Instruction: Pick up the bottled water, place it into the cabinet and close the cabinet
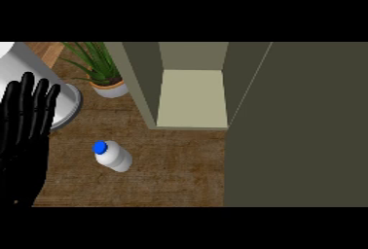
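Observation:
A small white water bottle [114, 156] with a blue cap stands on the wooden counter [173, 165], left of centre. Behind it and to the right is the cabinet [191, 99], its inside pale and bare. The cabinet's dark olive door [295, 126] stands swung open and fills the right part of the view. My left hand [23, 131] rests at the left edge, open, fingers straight and pointing up, well to the left of the bottle and not touching it. My right hand does not show.
A potted green plant [104, 73] in a white pot stands at the back, left of the cabinet. A white rounded object [43, 82] with a grey base sits at the far left, partly behind my left hand.

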Controlling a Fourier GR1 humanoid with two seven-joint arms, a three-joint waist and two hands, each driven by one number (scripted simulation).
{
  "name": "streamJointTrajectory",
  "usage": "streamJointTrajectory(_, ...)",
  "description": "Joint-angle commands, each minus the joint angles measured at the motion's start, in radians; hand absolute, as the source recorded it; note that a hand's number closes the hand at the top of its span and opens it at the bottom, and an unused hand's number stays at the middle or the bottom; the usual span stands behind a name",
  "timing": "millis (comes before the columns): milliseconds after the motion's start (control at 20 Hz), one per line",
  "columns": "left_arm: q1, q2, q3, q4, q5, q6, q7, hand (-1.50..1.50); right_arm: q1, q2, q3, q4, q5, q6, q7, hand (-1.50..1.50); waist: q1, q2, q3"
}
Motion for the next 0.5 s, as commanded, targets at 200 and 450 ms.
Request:
streamJointTrajectory(200,-0.051,0.085,0.165,0.037,0.175,-0.103,0.025,-1.5,0.068,0.01,0.003,-0.134,-0.004,-0.002,0.074,-1.5,-0.014,0.038,0.01)
streamJointTrajectory(450,0.103,0.031,0.15,0.049,0.341,-0.13,0.118,-1.5,0.299,-0.026,0.177,-0.269,-0.157,0.173,0.149,-1.5,-0.021,0.03,0.01)
